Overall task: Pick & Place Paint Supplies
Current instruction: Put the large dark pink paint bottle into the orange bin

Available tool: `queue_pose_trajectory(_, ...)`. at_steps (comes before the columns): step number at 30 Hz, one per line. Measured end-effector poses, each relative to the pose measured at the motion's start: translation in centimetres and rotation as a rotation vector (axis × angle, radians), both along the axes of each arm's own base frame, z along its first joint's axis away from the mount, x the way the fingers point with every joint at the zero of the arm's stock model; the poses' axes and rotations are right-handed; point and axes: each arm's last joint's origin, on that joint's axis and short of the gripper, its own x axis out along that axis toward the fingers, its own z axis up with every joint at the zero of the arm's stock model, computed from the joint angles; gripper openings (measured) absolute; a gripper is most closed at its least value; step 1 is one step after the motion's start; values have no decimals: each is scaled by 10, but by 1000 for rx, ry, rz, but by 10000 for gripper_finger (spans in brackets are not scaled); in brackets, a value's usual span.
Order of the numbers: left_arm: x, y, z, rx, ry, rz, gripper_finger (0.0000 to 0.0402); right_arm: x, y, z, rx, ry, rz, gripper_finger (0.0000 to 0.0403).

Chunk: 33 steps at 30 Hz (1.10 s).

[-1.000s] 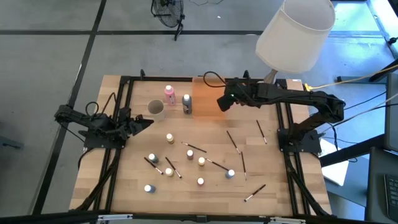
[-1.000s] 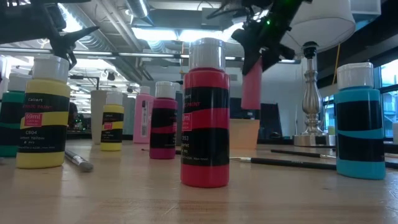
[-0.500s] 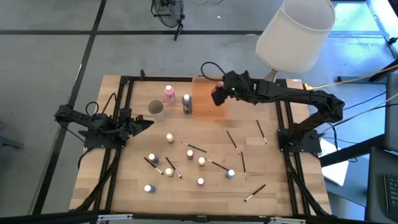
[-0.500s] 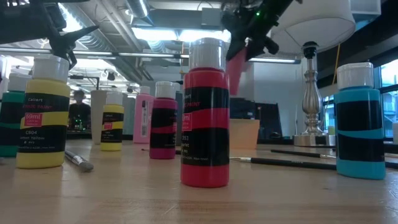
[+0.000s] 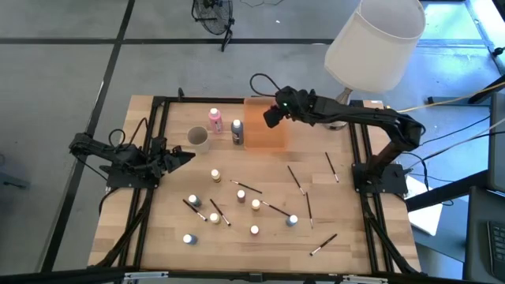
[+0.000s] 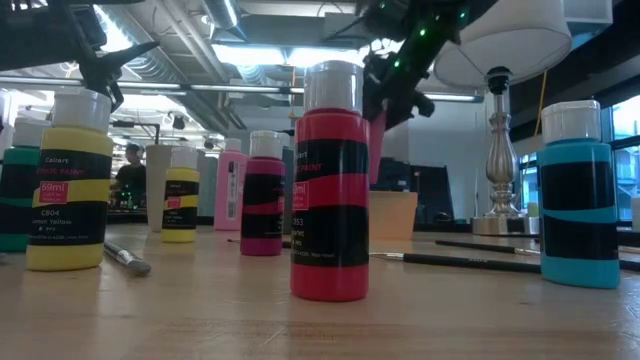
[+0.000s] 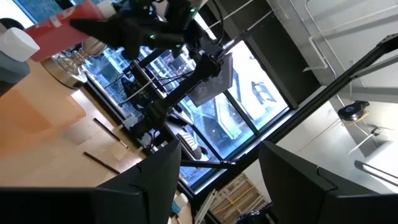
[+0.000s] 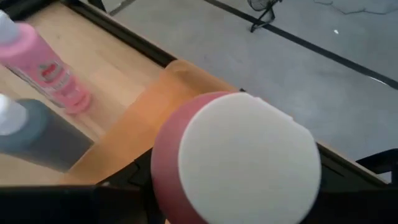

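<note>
My right gripper (image 5: 271,117) hangs over the translucent orange bin (image 5: 264,130) at the far middle, shut on a red paint bottle (image 8: 165,171) with a white cap (image 8: 249,162). The low view shows this bottle (image 6: 376,140) slanting below the gripper. Several small capped bottles (image 5: 215,174) stand on the wood, and thin dark brushes (image 5: 293,177) lie among them. A pink bottle (image 5: 214,120) and a dark bottle (image 5: 237,132) stand left of the bin. My left gripper (image 5: 185,155) waits open at the left edge. My right gripper pinches the red bottle's body (image 7: 68,25) between its two fingers, one on either side. The fingers slant down from the table's right. The bottle is lifted clear above the orange bin and tilted, its white cap (image 7: 15,43) the end nearest the gripper.
A beige cup (image 5: 197,138) stands left of the pink bottle. A big lamp with a white shade (image 5: 371,43) rises at the far right corner. A black frame (image 5: 158,102) runs round the table.
My right gripper has carried the red bottle toward the table's left and far edges, from beside the orange bin to over it. The bottle has tipped from hanging nearly upright to slanting.
</note>
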Motion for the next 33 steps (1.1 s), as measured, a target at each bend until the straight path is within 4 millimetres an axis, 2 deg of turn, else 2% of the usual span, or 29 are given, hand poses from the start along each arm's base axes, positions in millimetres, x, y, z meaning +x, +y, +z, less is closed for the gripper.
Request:
queue_pose_trajectory(8, 0, 0, 0, -11, -1, -2, 214, 12, -16, -20, -21, 19, -2, 201)
queue_pose_trajectory(17, 0, 0, 0, -29, -3, -4, 214, 4, -34, -19, -43, 17, -60, 201)
queue_pose_trajectory(26, 0, 0, 0, -28, -3, -4, 213, 10, -43, -38, -20, 43, -75, 201)
queue_pose_trajectory(33, 0, 0, 0, -27, -3, -5, 212, 7, -53, -38, -34, 26, -106, 201)
